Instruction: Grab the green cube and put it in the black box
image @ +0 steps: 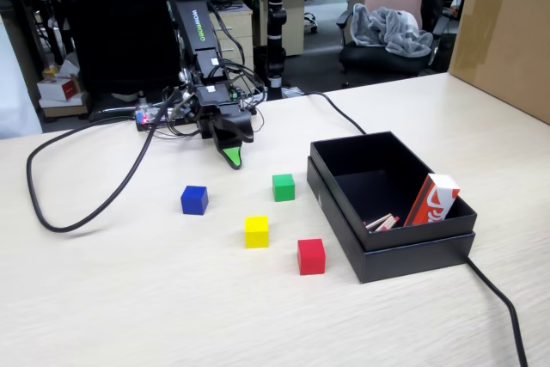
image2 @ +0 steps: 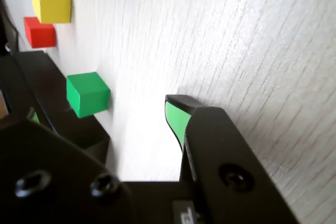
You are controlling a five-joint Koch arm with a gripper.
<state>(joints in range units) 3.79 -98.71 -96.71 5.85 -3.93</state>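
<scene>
While the gripper (image: 232,159) hangs empty — jaws apart — the green cube (image: 284,186) sits just right of it in the fixed view.

Even, soft room light falls on my table (image: 129,298) in the fixed view; the cubes cast only faint, short shadows. From my wrist, the wood glares pale, nearly washed out at the top. My pincer (image2: 131,129) is close, dark and blurred; the yellow cube (image2: 50,1) looks soft.

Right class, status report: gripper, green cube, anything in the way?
Gripper open, empty, low over the table. Green cube untouched on the table, beside the black box. Nothing blocking.
</scene>
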